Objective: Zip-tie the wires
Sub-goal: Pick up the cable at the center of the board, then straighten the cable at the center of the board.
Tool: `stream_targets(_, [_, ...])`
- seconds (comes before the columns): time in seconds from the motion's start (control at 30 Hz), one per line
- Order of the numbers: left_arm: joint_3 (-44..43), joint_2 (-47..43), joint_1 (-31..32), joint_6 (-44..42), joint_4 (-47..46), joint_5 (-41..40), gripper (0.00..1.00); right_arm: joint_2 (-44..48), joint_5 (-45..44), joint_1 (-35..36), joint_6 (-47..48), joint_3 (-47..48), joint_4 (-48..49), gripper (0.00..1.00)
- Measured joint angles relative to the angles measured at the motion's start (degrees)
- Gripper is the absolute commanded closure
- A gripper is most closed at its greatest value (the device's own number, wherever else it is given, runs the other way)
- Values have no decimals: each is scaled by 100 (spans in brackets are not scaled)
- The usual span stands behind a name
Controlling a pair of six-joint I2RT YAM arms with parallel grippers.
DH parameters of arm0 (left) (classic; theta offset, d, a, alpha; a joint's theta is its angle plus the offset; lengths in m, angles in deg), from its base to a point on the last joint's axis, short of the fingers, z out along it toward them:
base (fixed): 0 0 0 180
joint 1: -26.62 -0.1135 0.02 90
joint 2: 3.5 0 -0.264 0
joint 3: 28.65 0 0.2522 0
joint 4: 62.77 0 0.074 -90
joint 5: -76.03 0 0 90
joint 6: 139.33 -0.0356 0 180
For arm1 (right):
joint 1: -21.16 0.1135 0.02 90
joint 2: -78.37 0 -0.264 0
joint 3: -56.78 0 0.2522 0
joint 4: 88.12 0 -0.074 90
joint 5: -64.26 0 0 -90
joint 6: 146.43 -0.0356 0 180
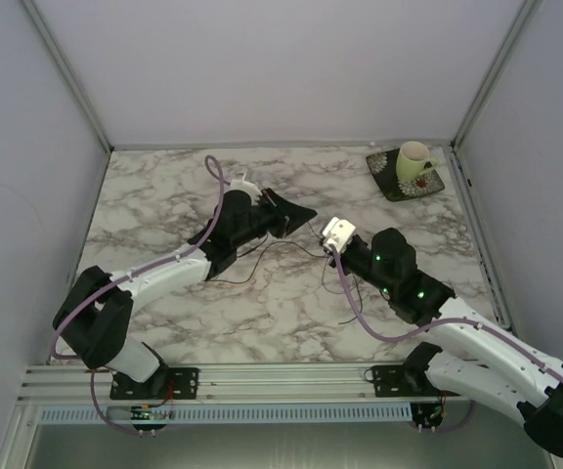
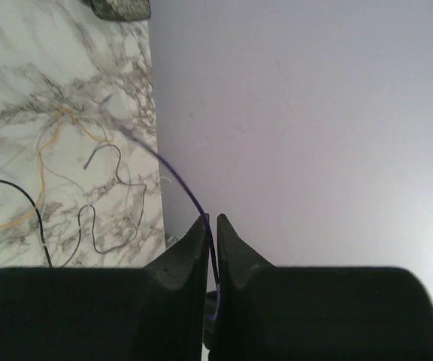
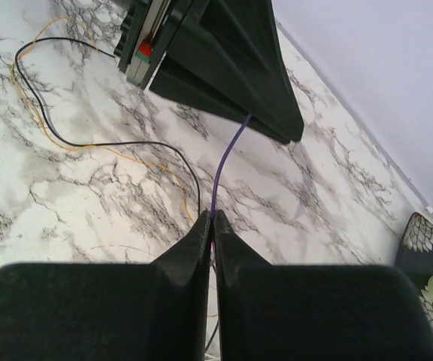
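Observation:
The wires (image 1: 262, 256) lie in loose loops on the marble table between the two arms. The left wrist view shows a black wire (image 2: 21, 199), a grey one (image 2: 104, 226) and a yellow one (image 2: 43, 165). A black wire (image 3: 126, 143) and a yellow wire (image 3: 28, 98) also show in the right wrist view. A thin purple strand (image 3: 228, 162) runs in a slack bow from my right gripper (image 3: 213, 214) to the tip of my left gripper (image 3: 248, 116). My left gripper (image 2: 211, 218) is just closing on this purple strand (image 2: 175, 180). The right gripper is shut on its other end. In the top view the left gripper (image 1: 306, 215) and right gripper (image 1: 326, 244) nearly meet above the wires.
A pale mug (image 1: 415, 161) stands on a dark patterned coaster (image 1: 404, 186) at the back right corner. Plain walls close in the table on the left, back and right. The arms' thick purple cables (image 1: 360, 313) hang beside them.

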Motion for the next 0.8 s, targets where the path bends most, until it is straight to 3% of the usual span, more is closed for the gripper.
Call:
stream_targets(0.43, [133,-542,-328,-612,319,-225,100,-11,-22,2,-72,-31,-107,100])
stream_targets(0.8, [162,-1615,-664,-1860,1731,-1064,100,-780,24,17,-240,190,120,100])
